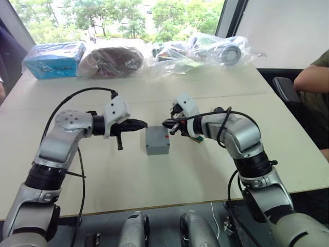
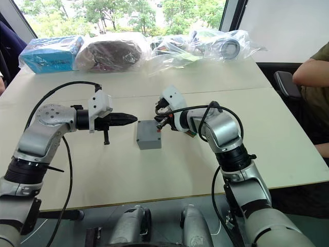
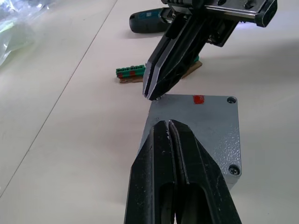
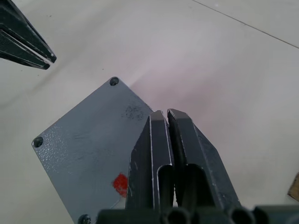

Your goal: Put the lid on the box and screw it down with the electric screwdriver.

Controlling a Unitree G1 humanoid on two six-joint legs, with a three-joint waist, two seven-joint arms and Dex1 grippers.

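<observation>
Right claw [image 3: 154, 91] hides most of the electric screwdriver [image 3: 145, 22].

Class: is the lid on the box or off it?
On. The lid caps the box, its red-marked face up, flush at the corners.

lid [image 3: 201, 126]: grey textured matt metal | table [image 1: 154, 170]: smooth matt beige | bags [image 1: 205, 51]: glossy clear plastic
</observation>
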